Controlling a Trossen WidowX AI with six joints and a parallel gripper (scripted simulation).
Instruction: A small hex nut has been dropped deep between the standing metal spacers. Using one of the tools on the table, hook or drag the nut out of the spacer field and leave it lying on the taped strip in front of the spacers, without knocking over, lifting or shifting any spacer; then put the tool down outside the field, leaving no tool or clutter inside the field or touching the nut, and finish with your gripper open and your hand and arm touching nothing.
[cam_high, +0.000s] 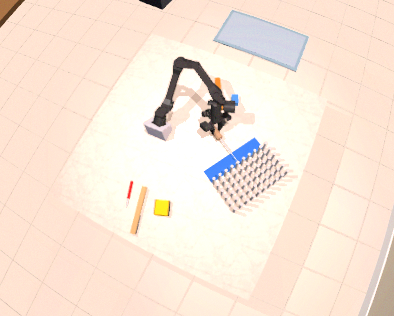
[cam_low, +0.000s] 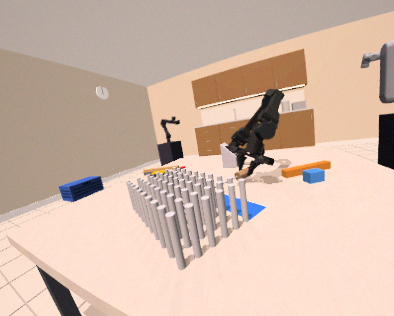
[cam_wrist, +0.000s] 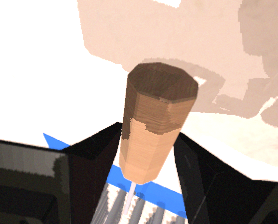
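Note:
My gripper (cam_high: 217, 131) (cam_low: 243, 172) (cam_wrist: 148, 132) is shut on the wooden handle (cam_wrist: 157, 115) of a thin-rod tool. The rod (cam_high: 228, 149) (cam_wrist: 130, 196) slants from the handle across the blue taped strip (cam_high: 215, 172) (cam_low: 256, 208) (cam_wrist: 167, 194) toward the front row of the metal spacers (cam_low: 176, 240). Its far end is near that row; whether it reaches between them or touches one cannot be told. The spacers in view stand upright in rows. The gripper is behind the strip, on the side away from the spacers. The nut cannot be made out in any view.
An orange bar (cam_high: 218, 82) (cam_low: 306, 169) and a blue block (cam_high: 235, 99) (cam_low: 314, 176) lie near the arm. A yellow block (cam_high: 162, 207), a wooden bar (cam_high: 139, 210) and a red-handled tool (cam_high: 130, 190) lie apart from the spacers, on the arm base's side.

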